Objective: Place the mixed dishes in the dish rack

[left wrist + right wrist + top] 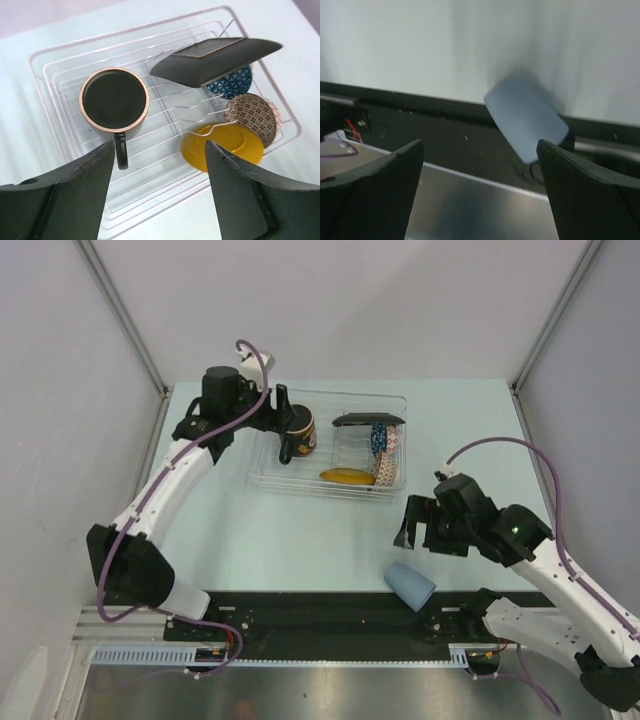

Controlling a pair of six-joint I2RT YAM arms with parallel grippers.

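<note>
One small light-blue cup (410,586) is lying on its side at the near edge of the table (300,530), right of centre, partly over the black strip (300,610) and well apart from the rack. Right gripper (479,150) is hanging just far of the cup, fingers spread wide, gripping nothing and not touching it; the cup is showing blurred in the wrist view. One clear dish rack (275,475) is sitting farther back, mid-table, carrying five dishes. One yellow saucer (345,476) is leaning at the near side. One dark patterned mug (303,430) is standing upright at the left end, black handle pointing toward the left gripper (159,160). One blue-white bowl (378,437) is sitting at the right end under one black square plate (365,420), which is tilting on edge at the far right. One round brown-patterned dish (252,117) is showing between bowl and saucer, separate from the bowl. Left gripper is hovering at the rack's left end beside the mug, fingers wide, carrying nothing.
</note>
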